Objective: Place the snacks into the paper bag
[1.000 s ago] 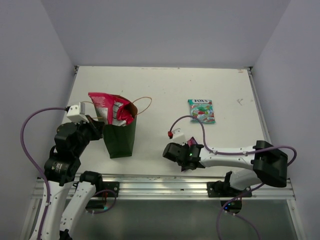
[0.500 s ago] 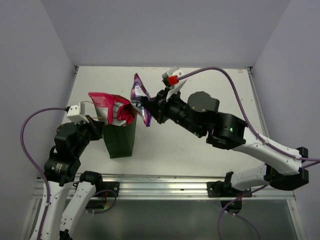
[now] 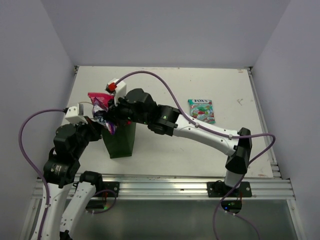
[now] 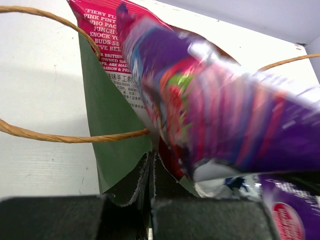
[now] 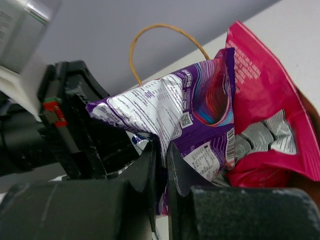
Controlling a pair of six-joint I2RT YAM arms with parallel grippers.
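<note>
Okay, purple packet [image 5: 175, 112] is pinched at its lower edge by the right gripper [image 5: 161, 150], jaws pressed tight on the foil. The packet sits just past the fingertips, over the mouth of the paper bag [image 3: 121, 142], and by my judgement is not yet inside. Large red packet [image 5: 260, 95] stands in the bag right beyond it, poking above the rim. Left gripper [image 4: 150, 200] is clamped on the bag's green rim, fingers together on the paper, bag directly ahead of it. Teal packet [image 3: 201, 110] lies flat, well to the right of the right gripper.

Risks: the red packet crowds the mouth, so the purple one could catch on it or the rim and slide outside on release. Pushing down could rip the rim at the left grip or tip the bag.

Table [image 3: 165, 82] is white and matte, with plain pale walls on three sides.
</note>
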